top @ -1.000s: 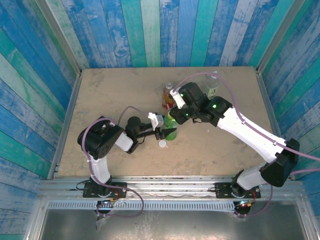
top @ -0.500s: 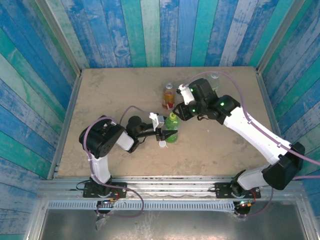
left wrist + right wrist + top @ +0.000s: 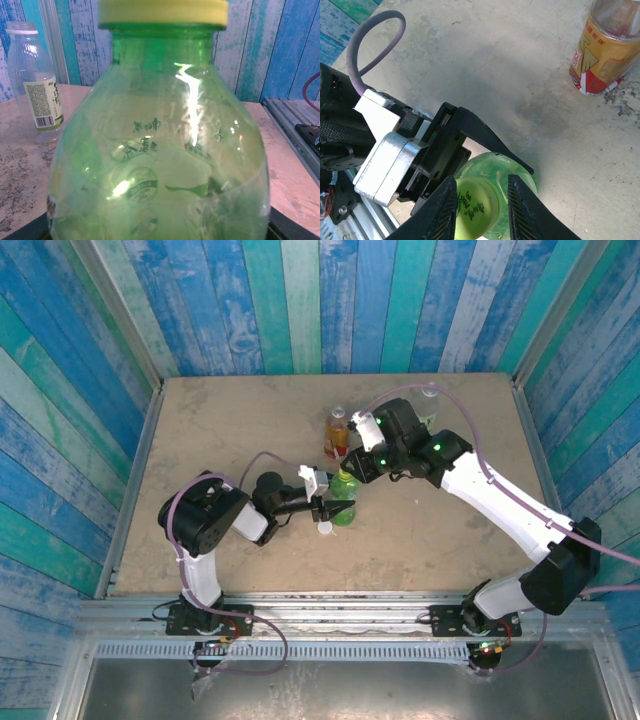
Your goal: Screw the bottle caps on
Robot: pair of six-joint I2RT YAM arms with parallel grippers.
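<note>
Gripping the translucent green plastic bottle (image 3: 160, 150) round its belly, left claw (image 3: 335, 508) clamped tight, right claw (image 3: 481, 182) above it, closing on the round yellow-green plastic cap (image 3: 477, 205) atop that bottle.

Green bottle (image 3: 345, 512) is stood upright, yellow-green cap (image 3: 476, 202) seated on its neck. Amber red-labelled bottle (image 3: 338, 437) is stood just behind; clear green-labelled bottle (image 3: 37, 85) farther back. White cap (image 3: 325, 528) is laid beside the green bottle.
</note>
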